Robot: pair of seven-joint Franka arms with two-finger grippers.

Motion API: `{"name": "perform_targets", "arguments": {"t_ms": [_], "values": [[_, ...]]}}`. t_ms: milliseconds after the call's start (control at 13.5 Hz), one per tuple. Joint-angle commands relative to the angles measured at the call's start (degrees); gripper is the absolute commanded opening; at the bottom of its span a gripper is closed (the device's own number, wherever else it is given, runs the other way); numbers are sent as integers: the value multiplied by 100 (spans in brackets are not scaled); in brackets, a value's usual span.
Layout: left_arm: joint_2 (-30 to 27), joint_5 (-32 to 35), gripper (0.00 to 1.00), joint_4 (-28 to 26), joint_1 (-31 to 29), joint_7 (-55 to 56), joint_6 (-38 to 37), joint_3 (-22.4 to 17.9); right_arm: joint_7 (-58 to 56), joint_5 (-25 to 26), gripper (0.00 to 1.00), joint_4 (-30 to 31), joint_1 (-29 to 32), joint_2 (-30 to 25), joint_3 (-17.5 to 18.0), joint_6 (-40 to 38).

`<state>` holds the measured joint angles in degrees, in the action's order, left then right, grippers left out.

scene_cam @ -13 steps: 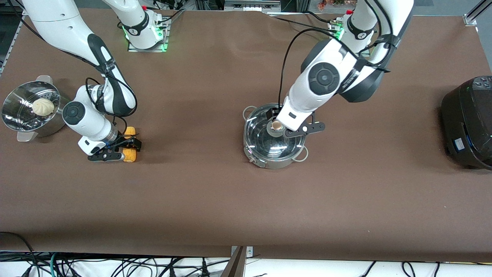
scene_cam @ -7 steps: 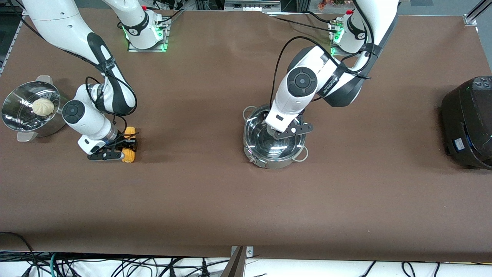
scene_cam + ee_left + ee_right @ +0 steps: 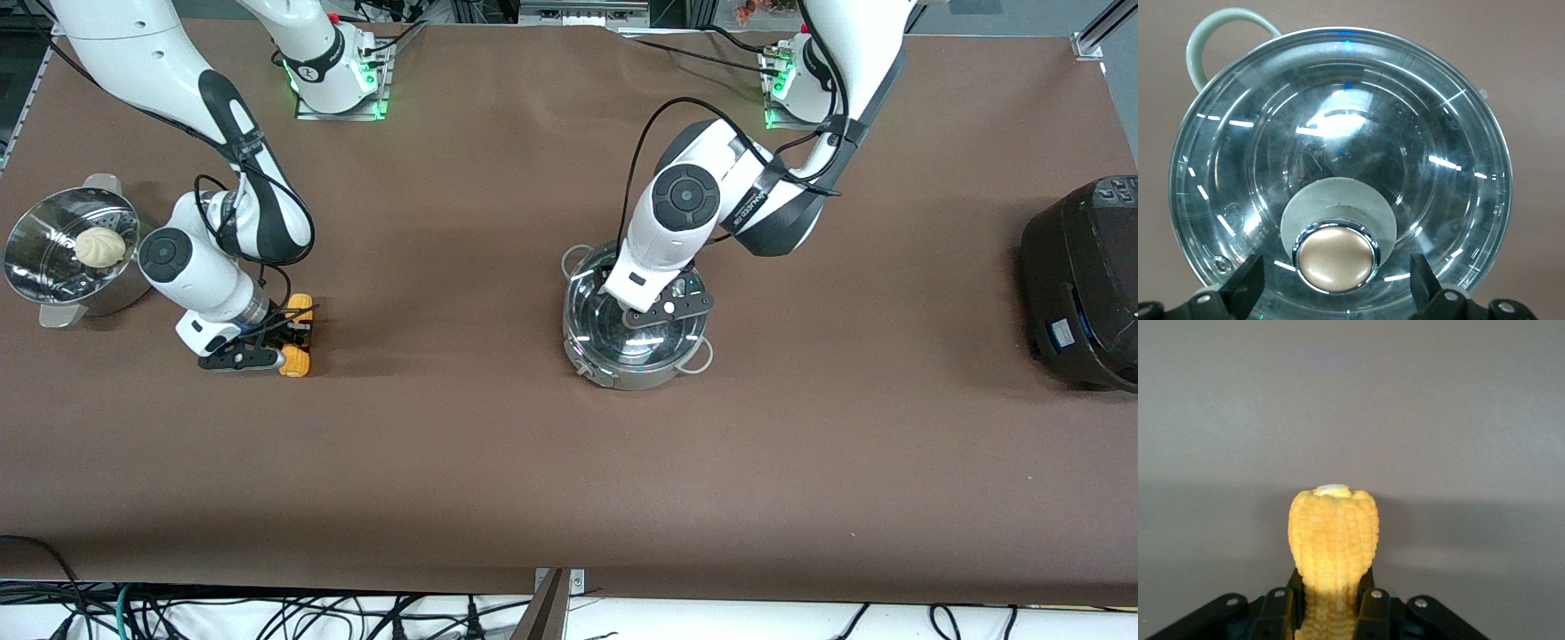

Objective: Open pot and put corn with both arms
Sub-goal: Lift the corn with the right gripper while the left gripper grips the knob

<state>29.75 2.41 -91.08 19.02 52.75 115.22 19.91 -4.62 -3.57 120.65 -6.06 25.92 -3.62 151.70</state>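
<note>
Gripping the yellow-orange corn cob (image 3: 1333, 550) on the table, the right gripper (image 3: 283, 342) is clamped; the left gripper (image 3: 1337, 293), fingers apart, straddles the shiny steel pot's (image 3: 633, 322) copper-coloured lid knob (image 3: 1336, 257).

The pot (image 3: 636, 327) is sitting on the brown table (image 3: 569, 462) with its glass lid (image 3: 633, 331) on. The left gripper (image 3: 662, 307) is hanging over the lid. The right gripper (image 3: 267, 342) is sitting low at the corn (image 3: 297, 334), its fingers lying against the cob on either side. A steamer bowl (image 3: 62, 258) is holding a bun (image 3: 99, 246). A black cooker (image 3: 1085, 280) is standing at the left arm's end.
</note>
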Motion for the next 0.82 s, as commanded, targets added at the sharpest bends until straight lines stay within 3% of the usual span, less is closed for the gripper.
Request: {"name": "perform_targets", "arguments": {"t_ms": [0, 520, 594, 668, 742], "values": [[75, 224, 89, 169, 58, 121, -8, -22, -66, -64, 0, -128, 9, -481, 125, -717], [75, 400, 85, 196, 58, 95, -8, -23, -39, -73, 0, -1999, 0, -605, 125, -3293], [75, 400, 79, 196, 58, 86, -8, -23, -48, -73, 0, -2176, 0, -605, 125, -3435], [75, 400, 66, 196, 58, 86, -8, -23, -48, -65, 0, -2351, -9, -597, 125, -3628], [75, 391, 66, 196, 58, 77, -8, -23, -39, -73, 0, -2492, -9, -588, 125, -3786]]}}
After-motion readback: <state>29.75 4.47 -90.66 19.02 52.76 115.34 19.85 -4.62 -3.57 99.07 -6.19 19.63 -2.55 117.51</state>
